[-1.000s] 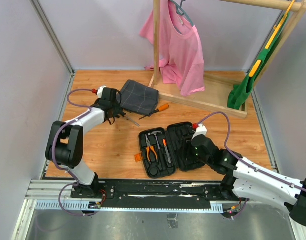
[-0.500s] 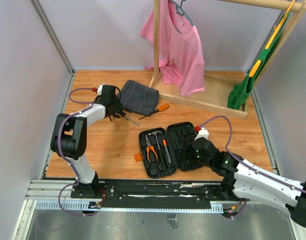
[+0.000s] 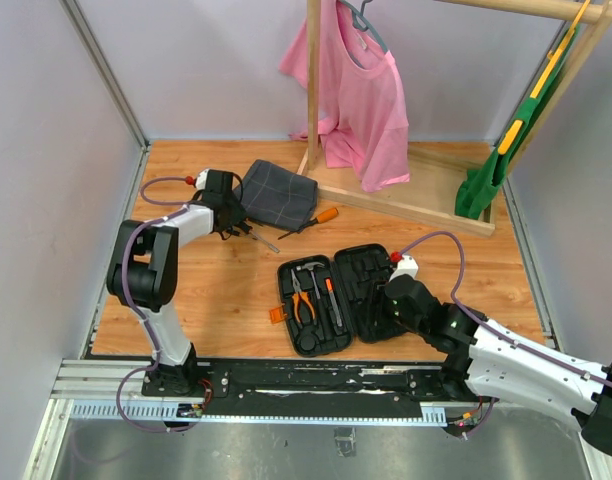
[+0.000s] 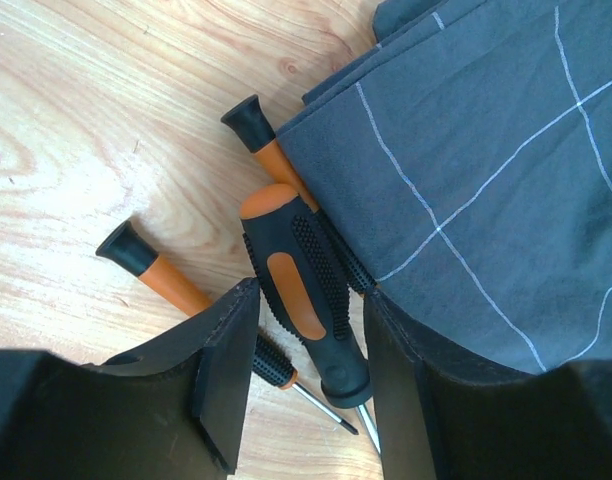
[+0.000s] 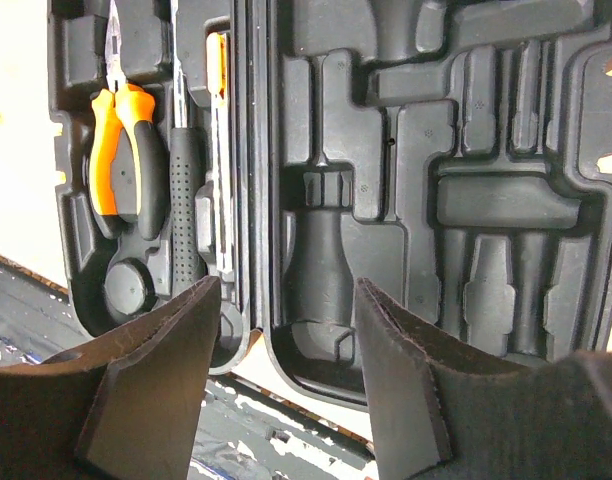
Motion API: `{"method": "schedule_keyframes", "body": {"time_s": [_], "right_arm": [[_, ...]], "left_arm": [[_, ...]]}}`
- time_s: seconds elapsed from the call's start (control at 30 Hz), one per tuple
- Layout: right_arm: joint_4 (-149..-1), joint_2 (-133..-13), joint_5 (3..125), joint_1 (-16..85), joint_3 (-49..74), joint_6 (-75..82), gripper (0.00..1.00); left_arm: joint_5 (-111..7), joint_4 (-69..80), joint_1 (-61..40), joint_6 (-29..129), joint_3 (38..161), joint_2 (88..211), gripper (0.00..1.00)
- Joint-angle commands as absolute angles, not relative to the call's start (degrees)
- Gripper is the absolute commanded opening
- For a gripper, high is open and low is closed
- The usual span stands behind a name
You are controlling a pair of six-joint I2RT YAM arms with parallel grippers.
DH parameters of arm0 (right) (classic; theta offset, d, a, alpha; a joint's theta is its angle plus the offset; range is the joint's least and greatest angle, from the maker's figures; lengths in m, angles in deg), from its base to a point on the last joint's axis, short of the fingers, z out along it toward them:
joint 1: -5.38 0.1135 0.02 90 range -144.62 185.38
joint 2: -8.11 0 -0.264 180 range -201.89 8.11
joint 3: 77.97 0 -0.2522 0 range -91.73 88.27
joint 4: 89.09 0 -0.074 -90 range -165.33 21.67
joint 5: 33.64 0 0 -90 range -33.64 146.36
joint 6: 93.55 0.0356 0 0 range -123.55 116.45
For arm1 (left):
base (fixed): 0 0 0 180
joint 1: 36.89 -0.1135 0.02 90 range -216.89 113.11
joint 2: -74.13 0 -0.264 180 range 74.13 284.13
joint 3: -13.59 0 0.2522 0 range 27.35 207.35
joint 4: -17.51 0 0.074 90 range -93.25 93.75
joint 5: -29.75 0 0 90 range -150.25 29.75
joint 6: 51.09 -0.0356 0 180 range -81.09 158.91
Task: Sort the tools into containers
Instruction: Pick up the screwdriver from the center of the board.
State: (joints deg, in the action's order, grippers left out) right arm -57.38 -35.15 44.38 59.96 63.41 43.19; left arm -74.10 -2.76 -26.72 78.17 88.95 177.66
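The left gripper (image 4: 311,300) is seen open, its two fingers set on either side of the thick screwdriver (image 4: 304,290) at the lower centre of the left wrist view. Slim gaps remain beside the handle, so nothing is judged to be clamped yet.

Two slim screwdrivers lie close by. One (image 4: 269,150) is tucked against the edge of the grey checked cloth (image 4: 486,150). The other (image 4: 158,278) runs under the left finger at the lower left. All of this rests on the wooden table (image 4: 76,110).

The right gripper (image 5: 286,290) is also held open, with nothing between its fingers. It hangs over the open tool case (image 5: 406,200), where pliers (image 5: 121,150) are already seated at the upper left of the right wrist view. In the top view a hammer (image 3: 311,268) is seen in the same half. One more loose screwdriver (image 3: 323,216) lies at centre frame, just below the cloth.

The thick screwdriver is judged to be light and rigid. Its dimpled rubber grip should resist slipping, while the round steel shank would roll or twist if pinched. Hold is best taken across the middle of the fat handle. Care is called for, since the cloth edge or the neighbouring slim tool could be caught between the fingers.
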Motion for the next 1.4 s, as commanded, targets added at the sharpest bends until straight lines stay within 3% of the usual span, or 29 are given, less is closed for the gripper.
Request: {"method": "schedule_keyframes", "body": {"time_s": [0.0,0.23,0.67,1.37], "right_arm": [[-56.34,-34.3,44.15,60.76,64.11,44.06,0.58],[-56.26,-34.15,43.95,60.75,64.3,44.19,0.6],[-56.28,-34.25,43.91,60.75,64.24,44.52,0.62],[-54.81,-27.84,36.58,60.75,63.26,42.65,0.68]], "left_arm": [[-74.14,-2.42,-27.34,79.03,90.4,179.16,0.49],[-74.05,-2.31,-27.34,79.25,90.43,180.86,0.44],[-71.28,-0.28,-27.48,80.04,89.24,179.24,0.23],[-68.19,0.96,-27.46,78.23,82.4,158.22,0.02]]}}
